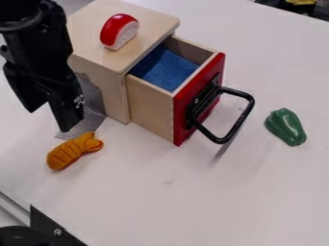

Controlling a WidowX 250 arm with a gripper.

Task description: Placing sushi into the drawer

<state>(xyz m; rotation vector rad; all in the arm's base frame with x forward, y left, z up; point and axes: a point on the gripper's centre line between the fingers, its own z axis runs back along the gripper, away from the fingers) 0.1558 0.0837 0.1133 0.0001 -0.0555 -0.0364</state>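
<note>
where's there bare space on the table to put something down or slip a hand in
The widest bare patch of the white table lies in front, between the orange toy and the green pepper; more lies beyond the pepper. It's crowded at left, where the gripper hangs by the orange toy and box, and tight around the open drawer's protruding handle.

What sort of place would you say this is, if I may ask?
Probably a robotics test bench: a black robot arm is over a white tabletop bearing a red-fronted wooden drawer box and a shiny green toy pepper.
</note>
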